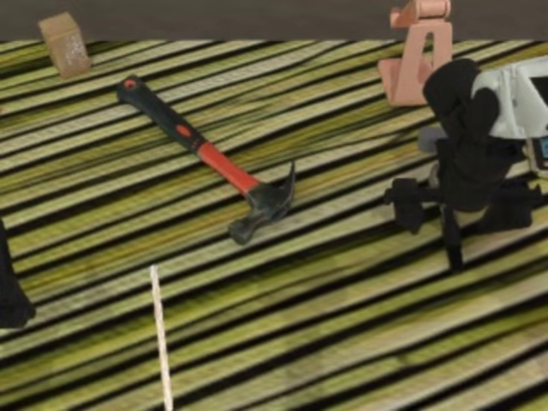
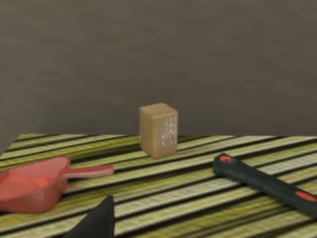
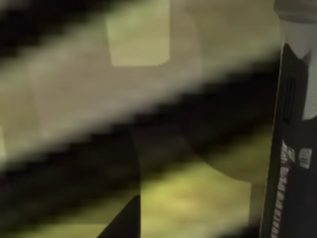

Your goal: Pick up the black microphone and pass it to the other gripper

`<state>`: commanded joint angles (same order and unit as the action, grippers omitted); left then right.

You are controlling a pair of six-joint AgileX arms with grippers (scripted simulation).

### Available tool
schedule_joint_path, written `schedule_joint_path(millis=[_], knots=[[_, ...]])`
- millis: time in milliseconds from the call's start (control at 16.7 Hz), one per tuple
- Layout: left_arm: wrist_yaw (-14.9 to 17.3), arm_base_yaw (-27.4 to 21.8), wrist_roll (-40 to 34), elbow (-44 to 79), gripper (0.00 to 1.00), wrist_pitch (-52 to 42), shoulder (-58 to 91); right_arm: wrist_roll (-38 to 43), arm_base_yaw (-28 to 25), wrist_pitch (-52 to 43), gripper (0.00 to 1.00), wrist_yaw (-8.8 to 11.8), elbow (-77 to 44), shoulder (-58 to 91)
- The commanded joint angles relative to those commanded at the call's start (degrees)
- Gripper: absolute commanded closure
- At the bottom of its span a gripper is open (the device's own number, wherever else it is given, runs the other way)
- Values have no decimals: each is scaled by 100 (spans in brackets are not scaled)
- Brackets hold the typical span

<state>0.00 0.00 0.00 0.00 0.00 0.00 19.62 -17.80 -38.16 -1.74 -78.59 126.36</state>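
The black microphone [image 1: 451, 244] lies at the table's right, its grey mesh head [image 1: 428, 137] pointing to the far side and its slim handle to the near side. My right gripper [image 1: 458, 204] hangs right over it, open, with one finger on each side of the handle; I cannot tell whether they touch it. In the right wrist view the microphone [image 3: 292, 148] runs along one edge, close to the camera, and a single fingertip [image 3: 124, 220] shows. The other gripper, my left one [image 1: 10, 300], is parked at the table's left edge, one fingertip [image 2: 101, 218] showing.
A claw hammer [image 1: 205, 158] with a red-and-black handle [image 2: 262, 181] lies slanted at the middle left. A tan block [image 1: 65, 43] stands at the far left. A pink stand [image 1: 415, 60] rises behind the right arm. A pink scoop [image 2: 29, 186] and a thin pale rod [image 1: 160, 334] lie nearer.
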Motion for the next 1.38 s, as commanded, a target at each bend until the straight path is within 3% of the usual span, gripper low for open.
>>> schedule_joint_path(millis=[240,900,1140,1380], knots=[[0,0,0,0,0,0,0,0,0,0,98,0,0,0],[0,0,0,0,0,0,0,-74,-3,-50,100,-67,-111,-314],[0,0,0,0,0,0,0,-244,-7,774,100,221,62,-457],[0,0,0,0,0,0,0,-540,8,2335,100,740,451,-729]])
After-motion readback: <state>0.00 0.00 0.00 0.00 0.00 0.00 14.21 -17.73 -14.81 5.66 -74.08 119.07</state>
